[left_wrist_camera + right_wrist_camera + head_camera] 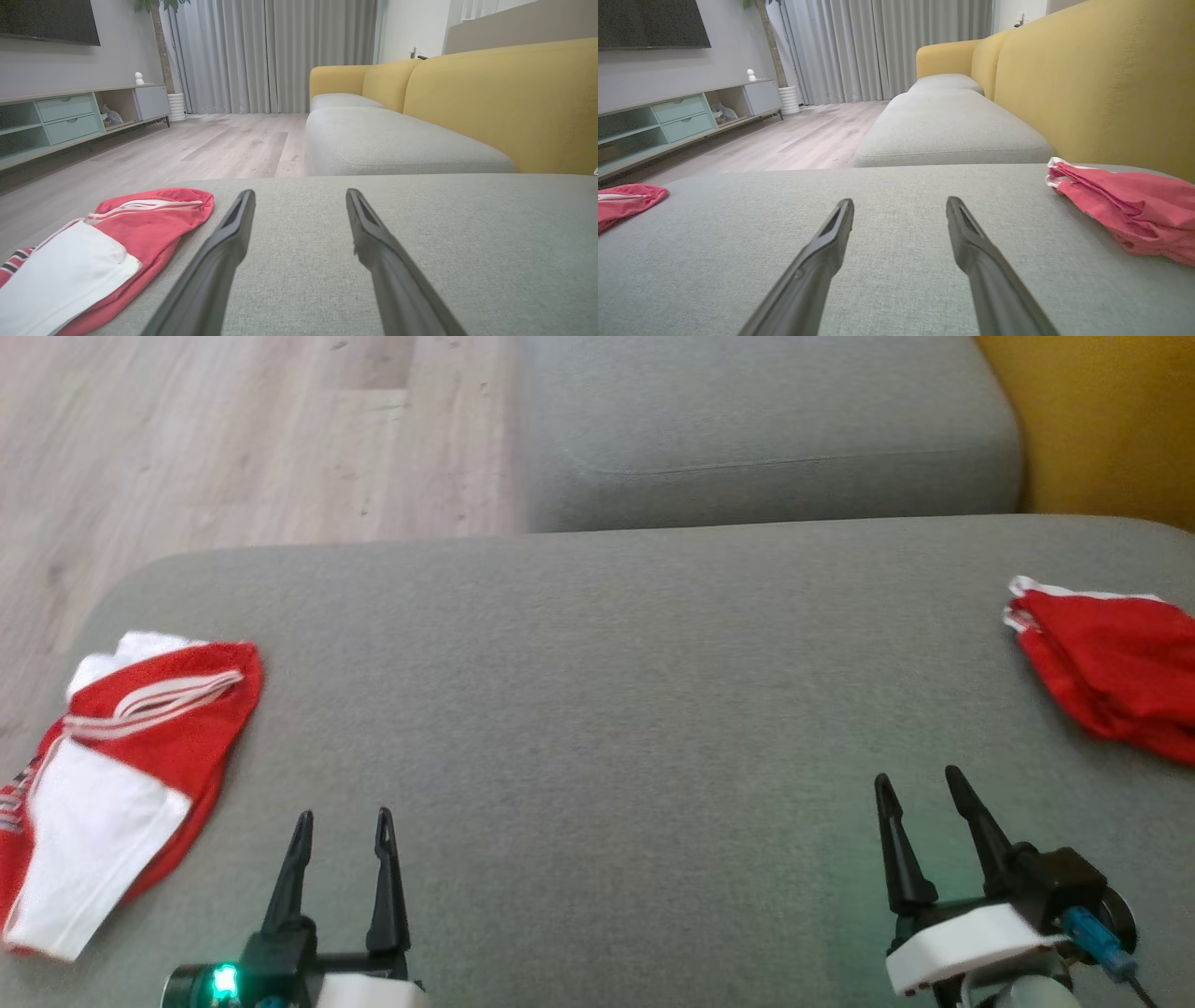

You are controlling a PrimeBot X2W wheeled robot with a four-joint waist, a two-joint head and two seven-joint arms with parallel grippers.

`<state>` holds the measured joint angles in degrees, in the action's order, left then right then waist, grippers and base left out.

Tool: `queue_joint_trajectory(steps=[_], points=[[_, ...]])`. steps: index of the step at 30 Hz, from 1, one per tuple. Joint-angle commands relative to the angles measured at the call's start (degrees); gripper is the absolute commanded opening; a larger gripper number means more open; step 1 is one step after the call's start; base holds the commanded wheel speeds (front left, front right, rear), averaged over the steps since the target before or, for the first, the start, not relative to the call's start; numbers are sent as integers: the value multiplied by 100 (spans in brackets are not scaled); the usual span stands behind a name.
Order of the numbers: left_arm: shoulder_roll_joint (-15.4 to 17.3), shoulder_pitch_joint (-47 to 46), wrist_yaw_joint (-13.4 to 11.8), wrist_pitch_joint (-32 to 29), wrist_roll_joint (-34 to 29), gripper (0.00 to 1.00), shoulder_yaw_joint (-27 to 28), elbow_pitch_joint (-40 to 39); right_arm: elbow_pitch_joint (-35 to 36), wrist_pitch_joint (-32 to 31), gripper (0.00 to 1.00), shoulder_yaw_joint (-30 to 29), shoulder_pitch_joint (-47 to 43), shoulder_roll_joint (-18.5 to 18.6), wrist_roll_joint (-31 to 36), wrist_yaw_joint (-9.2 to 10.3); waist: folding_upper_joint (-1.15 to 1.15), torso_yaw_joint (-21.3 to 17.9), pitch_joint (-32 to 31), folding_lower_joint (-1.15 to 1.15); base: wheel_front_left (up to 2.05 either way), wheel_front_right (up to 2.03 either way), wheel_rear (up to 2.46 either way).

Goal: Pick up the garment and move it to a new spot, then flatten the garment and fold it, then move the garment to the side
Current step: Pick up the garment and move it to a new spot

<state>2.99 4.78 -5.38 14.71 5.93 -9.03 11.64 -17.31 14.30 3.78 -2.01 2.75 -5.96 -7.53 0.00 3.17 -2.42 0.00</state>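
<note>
Left claw (344,814): fingers apart at a moderate gap, holding nothing, tips over bare grey seat cushion (597,691). Its body is cut off by the bottom edge of the head view; green light (224,980) lit on it.
Right claw (917,775): same moderate gap, nothing between the fingers, angled slightly to the robot's left. Neither claw's tips touch the cushion.

Two garments on the same cushion, well apart, at opposite ends:
- red-and-white garment (140,756) near the robot's left edge, just left of the left claw, not touching it. Loosely bunched, white panel on top, white stripes near the far end. Cut off by the head view's left edge and by the left wrist view's lower-left corner, so full shape unknown.
- red garment (1111,663) at the far right, beyond and right of the right claw, apart from it. Lies in flat layers with a white edge at the far corner. Cut off by the right edge in the head and right wrist views.
Can't tell garment types.

Farther: second grey cushion (766,420), yellow backrest (1102,420) at right, wood floor (233,439) at left.

Left wall: low cabinet (70,116), two closed drawers, open compartments. One compartment holds something (110,115) too small to identify. Grey curtains (261,51) behind.
</note>
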Motion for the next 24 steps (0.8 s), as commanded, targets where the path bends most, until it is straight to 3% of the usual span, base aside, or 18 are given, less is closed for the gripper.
queue_joint_trajectory(steps=[1,16,24], points=[[-11,-261,-22,29,-47,100,216,-186,178,70,100,141,219,13,32,4,0,135,52,0,0,0,0],[-11,-265,-27,29,124,100,443,-290,165,70,100,326,540,13,-52,4,0,1887,401,0,0,0,0],[-11,-452,133,29,15,100,540,-456,217,70,100,163,589,13,105,4,0,2360,760,0,0,0,0]])
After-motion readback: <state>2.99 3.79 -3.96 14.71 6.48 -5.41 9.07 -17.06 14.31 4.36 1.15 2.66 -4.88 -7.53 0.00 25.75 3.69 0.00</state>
